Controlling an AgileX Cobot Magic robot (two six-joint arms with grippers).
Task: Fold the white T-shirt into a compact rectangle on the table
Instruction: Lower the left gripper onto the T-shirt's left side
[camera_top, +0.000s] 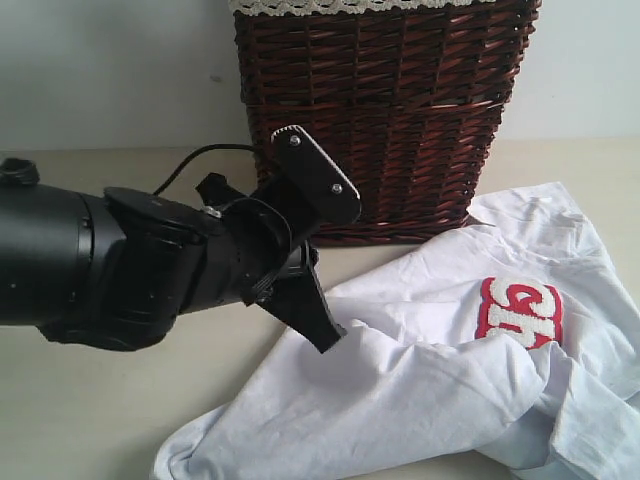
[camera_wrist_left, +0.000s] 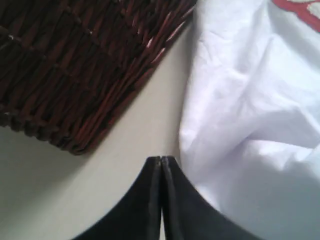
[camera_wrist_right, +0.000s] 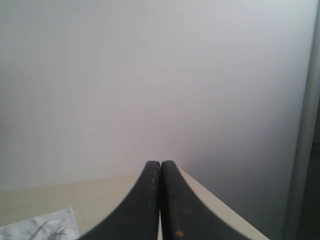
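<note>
On the worktop (camera_top: 80, 400), the wicker basket (camera_top: 390, 110) stands at the far edge, and the white T-shirt (camera_top: 420, 390) sprawls rumpled from the basket's foot to the near edge on the right, so we judge folding not yet begun. The left claw (camera_wrist_left: 161, 165) is pressed shut on nothing, its tip well above the shirt's border, likely placed to take that border; the right claw (camera_wrist_right: 160, 167), likewise shut and empty, faces the wall (camera_wrist_right: 150, 75), apart from the cloth.
</note>
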